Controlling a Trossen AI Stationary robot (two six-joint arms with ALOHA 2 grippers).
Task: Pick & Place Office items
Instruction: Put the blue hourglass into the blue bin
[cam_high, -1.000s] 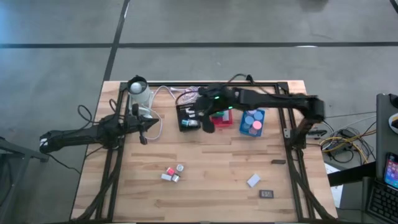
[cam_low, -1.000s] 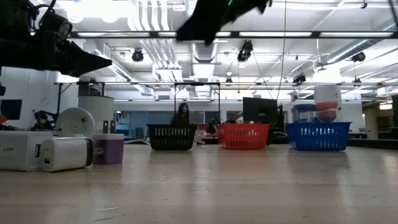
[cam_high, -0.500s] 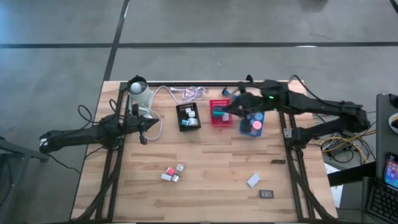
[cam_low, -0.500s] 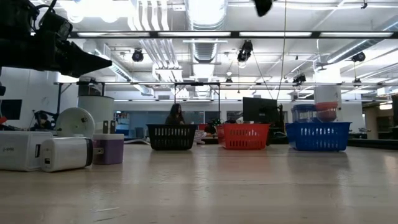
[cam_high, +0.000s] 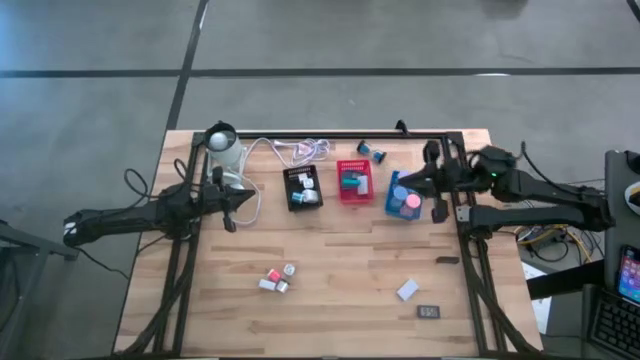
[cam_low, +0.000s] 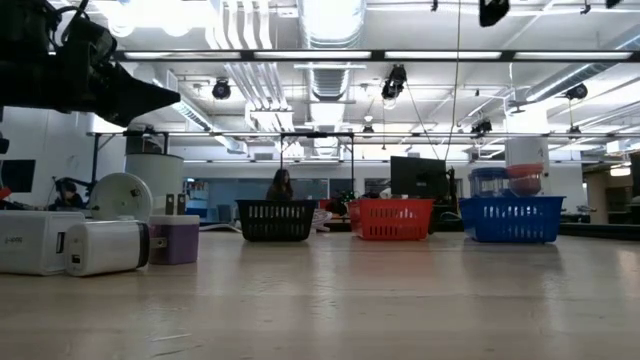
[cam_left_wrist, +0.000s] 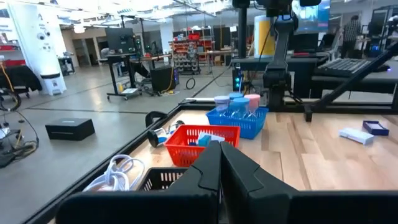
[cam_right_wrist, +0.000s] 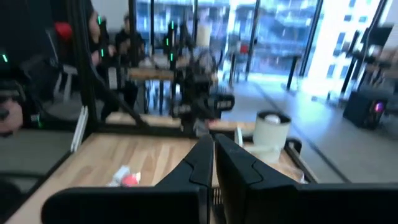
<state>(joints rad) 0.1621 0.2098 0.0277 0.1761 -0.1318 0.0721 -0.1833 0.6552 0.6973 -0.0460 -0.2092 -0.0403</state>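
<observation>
The black tray (cam_high: 302, 187), red tray (cam_high: 353, 181) and blue tray (cam_high: 404, 198) stand in a row at the far side. White pieces lie in the black tray, a teal one in the red, and clear containers with blue and pink lids in the blue. Loose office items lie on the wood: pink and white blocks (cam_high: 275, 278), a white block (cam_high: 407, 290), a dark rectangle (cam_high: 428, 312) and a blue roll (cam_high: 380, 155). My right gripper (cam_high: 410, 184) is shut and empty, high above the blue tray's right side. My left gripper (cam_high: 232, 205) is shut and empty, left of the black tray.
A white coiled cable (cam_high: 300, 152) and a white round device (cam_high: 222, 148) lie at the far left. A black frame (cam_high: 462, 215) borders the table. In the low view, white and lavender blocks (cam_low: 105, 245) stand close at the left, and a person sits far behind the black tray (cam_low: 276, 220).
My right gripper has swung from above the black tray toward the table's right edge, passing over the red tray, and now hangs by the blue tray's right side. My left arm has kept still. Nothing on the table has moved.
</observation>
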